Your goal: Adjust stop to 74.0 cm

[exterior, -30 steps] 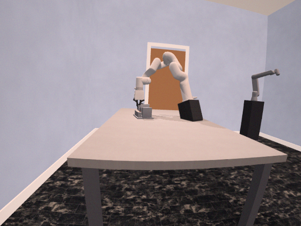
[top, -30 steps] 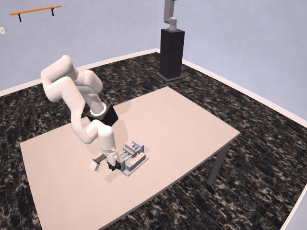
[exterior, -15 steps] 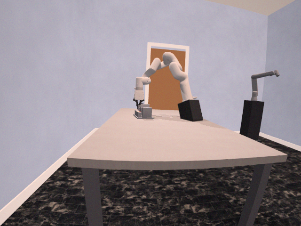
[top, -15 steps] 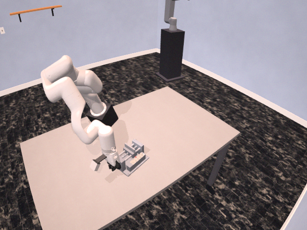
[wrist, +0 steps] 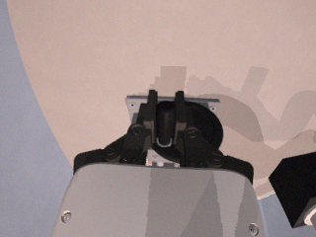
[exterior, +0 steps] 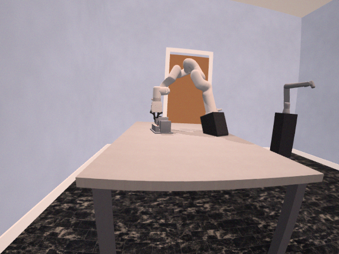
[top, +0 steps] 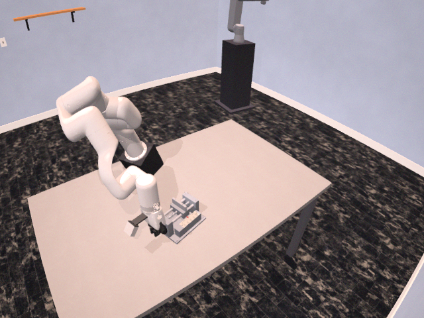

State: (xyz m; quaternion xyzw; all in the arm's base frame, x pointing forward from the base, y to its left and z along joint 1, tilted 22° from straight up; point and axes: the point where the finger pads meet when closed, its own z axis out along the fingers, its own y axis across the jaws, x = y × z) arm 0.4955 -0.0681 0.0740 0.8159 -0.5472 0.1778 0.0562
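Top view, L to R: pale block (top: 132, 229) w/ dark bar (top: 139, 218), at approx 9 o'clock from the black tool (top: 156, 232) (exterior: 155, 120) (wrist: 166, 96). Tool is closed on the upright black knob (wrist: 166, 120) of the handwheel (wrist: 209, 129); knob sits nr 9 o'clock on the wheel in wrist view. At 2 o'clock from the tool, on the surface (top: 253, 181) (exterior: 191, 158), is the grey stop (top: 179, 207), on rods beside a scale (top: 188, 220) w/ a red mark; figures too small to read.

Handling, my judgement: knob rigid, prob. smooth, could slip if pinched high; best held mid-height, fingers either side. Wheel prob. turns w/ light, steady drag; go in small arcs, pivoting round its centre, no sideways pull. Release only at 74.0 cm.

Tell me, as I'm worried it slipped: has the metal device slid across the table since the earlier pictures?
No; the metal device sits unshifted clear of the table's edge, top view.
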